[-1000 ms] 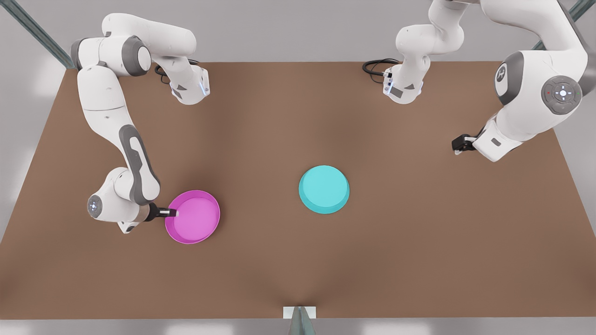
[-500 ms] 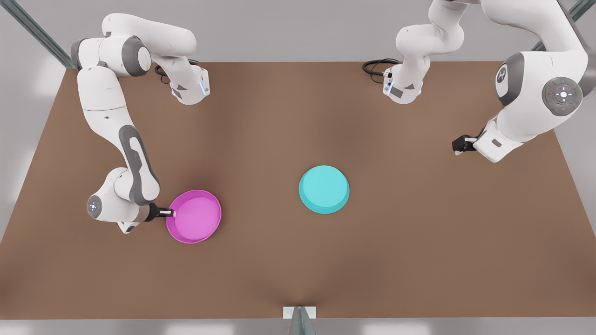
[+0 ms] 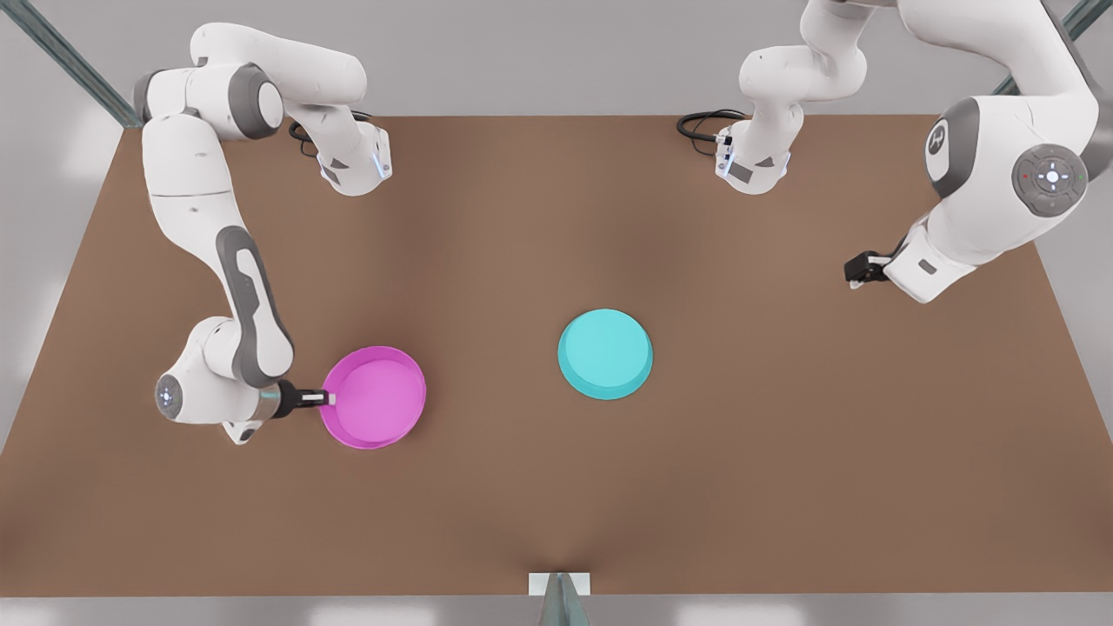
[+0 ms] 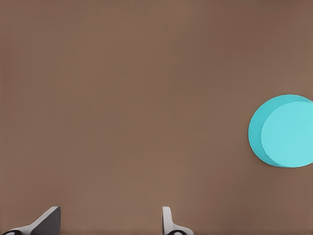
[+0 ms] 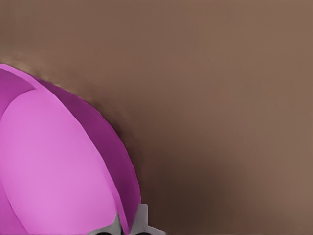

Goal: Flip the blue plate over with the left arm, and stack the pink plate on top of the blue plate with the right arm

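blue plate [image 3: 605,353] sits underside-up at frame centre: flip done. right gripper [image 3: 323,398], lower left, is clamped on the pink plate [image 3: 374,396] rim; stacking remains. left gripper [image 3: 856,269] waits at right, fingers apart

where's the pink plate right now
In the front view the pink plate is on the front view's left, gripped at its rim by the right pincer, well apart from the blue plate lying mid-table.
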`<act>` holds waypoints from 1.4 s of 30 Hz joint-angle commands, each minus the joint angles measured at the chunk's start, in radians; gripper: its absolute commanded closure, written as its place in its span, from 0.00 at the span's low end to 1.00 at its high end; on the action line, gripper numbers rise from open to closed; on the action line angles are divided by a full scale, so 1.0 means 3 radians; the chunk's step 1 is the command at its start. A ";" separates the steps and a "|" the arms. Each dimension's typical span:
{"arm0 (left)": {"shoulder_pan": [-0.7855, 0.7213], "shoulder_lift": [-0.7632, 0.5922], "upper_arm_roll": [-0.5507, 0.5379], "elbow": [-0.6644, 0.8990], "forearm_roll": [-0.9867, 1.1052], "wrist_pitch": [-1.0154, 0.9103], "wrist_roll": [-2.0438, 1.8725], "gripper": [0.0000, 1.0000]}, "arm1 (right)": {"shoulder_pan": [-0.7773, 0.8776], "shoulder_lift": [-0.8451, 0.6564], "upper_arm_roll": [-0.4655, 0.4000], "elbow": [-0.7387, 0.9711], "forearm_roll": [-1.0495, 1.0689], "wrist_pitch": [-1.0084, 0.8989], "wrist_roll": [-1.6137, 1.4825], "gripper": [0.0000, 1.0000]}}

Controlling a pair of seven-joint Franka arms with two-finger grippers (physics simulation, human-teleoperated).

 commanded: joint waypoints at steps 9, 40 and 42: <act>-0.0001 0.0000 0.0000 0.0000 0.0000 -0.0016 0.0000 0.00 | 0.0672 -0.0036 0.0585 0.0043 -0.0068 0.0287 0.0346 0.79; 0.0004 0.0005 0.0000 0.0000 0.0000 -0.0047 0.0000 0.00 | 0.2125 0.0409 0.0555 0.0723 -0.0293 0.0712 0.2126 0.00; 0.0004 0.0005 0.0000 0.0000 0.0000 -0.0062 0.0000 0.00 | 0.2120 0.0409 0.0555 0.0723 -0.0293 0.0712 0.2126 0.00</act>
